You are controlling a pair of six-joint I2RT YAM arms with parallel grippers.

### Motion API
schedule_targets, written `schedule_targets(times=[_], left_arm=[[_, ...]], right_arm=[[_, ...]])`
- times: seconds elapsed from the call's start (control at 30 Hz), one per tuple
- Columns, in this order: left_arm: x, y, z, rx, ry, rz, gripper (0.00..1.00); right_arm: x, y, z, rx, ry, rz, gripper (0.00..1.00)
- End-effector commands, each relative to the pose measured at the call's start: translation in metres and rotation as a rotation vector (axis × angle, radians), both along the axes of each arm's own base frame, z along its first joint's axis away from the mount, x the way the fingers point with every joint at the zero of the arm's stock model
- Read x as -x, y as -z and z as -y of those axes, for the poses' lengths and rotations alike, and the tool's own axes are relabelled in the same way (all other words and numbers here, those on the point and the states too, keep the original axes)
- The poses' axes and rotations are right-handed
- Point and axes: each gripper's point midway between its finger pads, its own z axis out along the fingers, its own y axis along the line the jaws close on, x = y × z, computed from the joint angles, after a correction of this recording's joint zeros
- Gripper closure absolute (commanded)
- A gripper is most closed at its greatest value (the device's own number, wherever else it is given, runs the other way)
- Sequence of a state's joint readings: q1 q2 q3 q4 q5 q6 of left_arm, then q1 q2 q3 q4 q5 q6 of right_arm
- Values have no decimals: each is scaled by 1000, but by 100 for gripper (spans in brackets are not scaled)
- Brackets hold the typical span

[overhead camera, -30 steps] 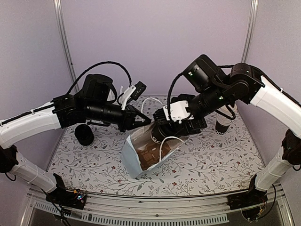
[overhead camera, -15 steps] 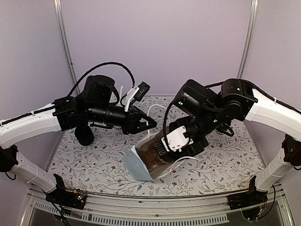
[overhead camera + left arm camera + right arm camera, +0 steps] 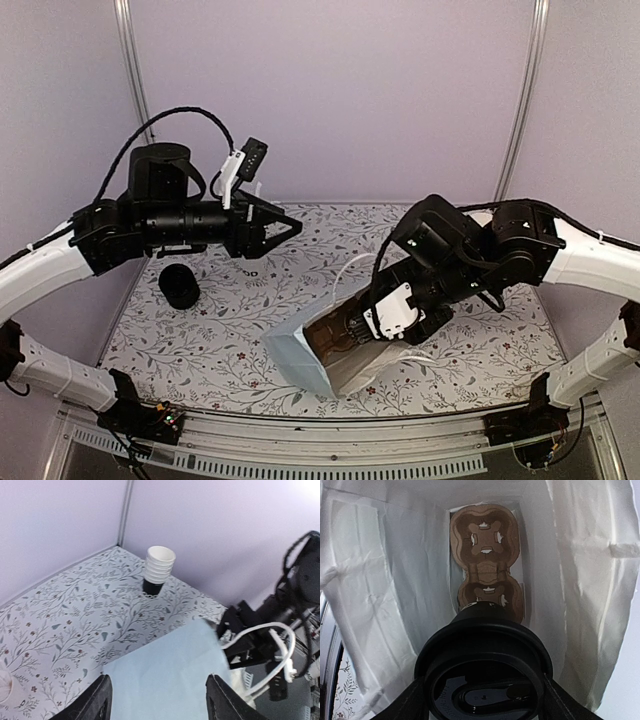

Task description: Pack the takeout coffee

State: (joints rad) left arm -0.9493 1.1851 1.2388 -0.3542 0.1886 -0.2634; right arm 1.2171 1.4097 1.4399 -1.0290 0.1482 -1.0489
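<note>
Now: my right tool clamped on black lidded paper cup, inside pale blue paper bag near bench front edge, above brown moulded-pulp carrier. My left tool apart, empty. Cup likely light, crushable, smooth: grip body below lid, gently.

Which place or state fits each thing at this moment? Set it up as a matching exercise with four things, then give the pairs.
Things:
1. carrier
2. lidded cup
3. cup stack
4. left pincer

Places or states:
A. open, holding nothing
B. standing on the table, apart from the bag
C. lying deep inside the bag
D. gripped by the right pincer

Pairs: 1-C, 2-D, 3-B, 4-A
</note>
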Motion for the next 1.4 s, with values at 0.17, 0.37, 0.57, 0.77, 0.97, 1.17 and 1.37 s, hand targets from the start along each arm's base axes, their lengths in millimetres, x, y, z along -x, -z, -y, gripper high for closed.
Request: schedule_targets(times=[0.17,0.37,0.57,0.77,0.97,1.17,1.37], left_arm=[[-91,128,-9,-166,-181,-168,34],[-124,187,9,-256,-142,-247,36],[-146,221,18,-277,-110,-294,37],[-148,232,32,-267,-28,-333,38],[-138,231,39,-233,34,-359,40],[-131,230,40,-227,75,-370,42],[-128,233,42,-227,95,-386,43]], right_arm=[[-2,-2,-7,-91,-102,116,60],[-8,7,-7,-81,-112,164,60],[-18,9,-15,-77,-93,202,60],[-28,17,-22,-38,-80,234,60],[-26,27,-26,-3,-77,186,60],[-25,38,-20,20,-92,197,60],[-32,46,-16,41,-97,278,60]])
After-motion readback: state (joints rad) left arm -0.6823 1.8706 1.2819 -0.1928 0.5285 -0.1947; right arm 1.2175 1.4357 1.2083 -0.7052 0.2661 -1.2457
